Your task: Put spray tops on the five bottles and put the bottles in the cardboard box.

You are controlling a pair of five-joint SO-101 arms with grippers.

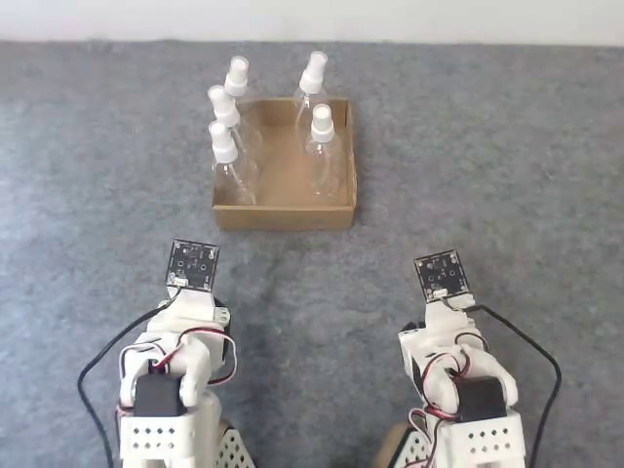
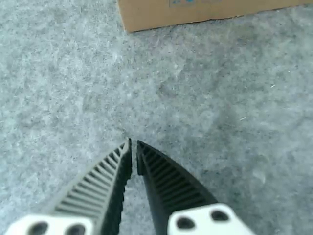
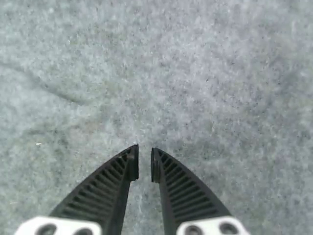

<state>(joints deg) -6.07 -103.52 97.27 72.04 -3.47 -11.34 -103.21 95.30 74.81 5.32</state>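
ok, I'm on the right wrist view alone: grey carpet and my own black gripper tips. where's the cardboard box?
Observer: The shallow brown cardboard box sits on the grey carpet ahead of both arms, a little toward the left arm's side.
Operator: and the bottles?
Observer: Five clear plastic bottles stand upright in it, three along its left side and two along its right, each with a white spray top on.
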